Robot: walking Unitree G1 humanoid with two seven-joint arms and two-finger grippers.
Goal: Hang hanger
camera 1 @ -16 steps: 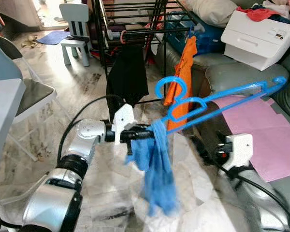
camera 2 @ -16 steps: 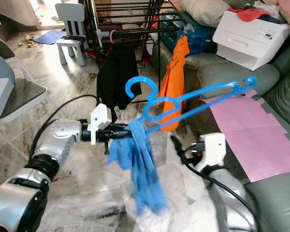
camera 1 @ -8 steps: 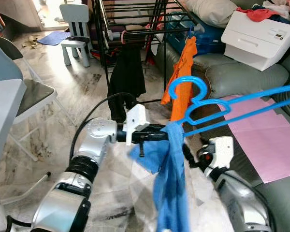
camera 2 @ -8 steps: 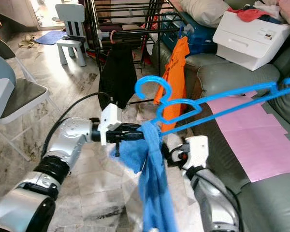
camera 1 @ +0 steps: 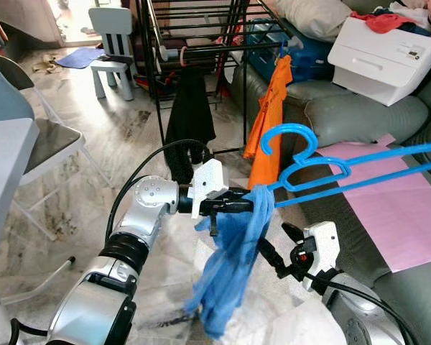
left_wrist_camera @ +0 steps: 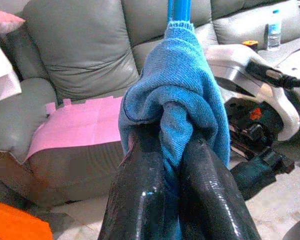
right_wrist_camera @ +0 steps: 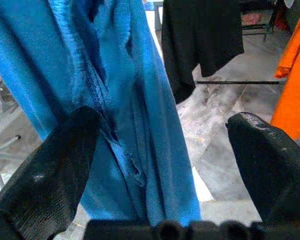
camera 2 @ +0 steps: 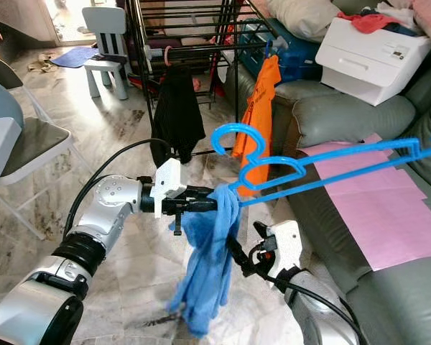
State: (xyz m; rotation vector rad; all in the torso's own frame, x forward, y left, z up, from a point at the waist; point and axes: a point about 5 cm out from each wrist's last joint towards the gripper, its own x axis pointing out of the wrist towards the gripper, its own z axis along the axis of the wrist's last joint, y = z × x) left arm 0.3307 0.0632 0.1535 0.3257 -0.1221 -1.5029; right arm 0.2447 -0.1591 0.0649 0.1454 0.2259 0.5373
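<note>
Left gripper (camera 1: 246,204) is clamped on a blue cloth (camera 1: 230,266) draped over one end of a thin blue plastic hanger (camera 1: 345,169), held mid-air before the drying rack (camera 1: 201,43). Right gripper (camera 1: 273,248), fingers apart, sits below beside the cloth.

hanger (camera 1: 359,167) — blue | cloth (camera 1: 233,266) — blue | sofa sheet (camera 2: 373,208) — pink

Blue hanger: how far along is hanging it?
Done: blue cloth is draped on one end of the blue hanger. In hand: left gripper clamps cloth and hanger; right gripper is open beside the cloth. Left: getting the other end into the cloth, then hooking the hanger on the black rack.
</note>
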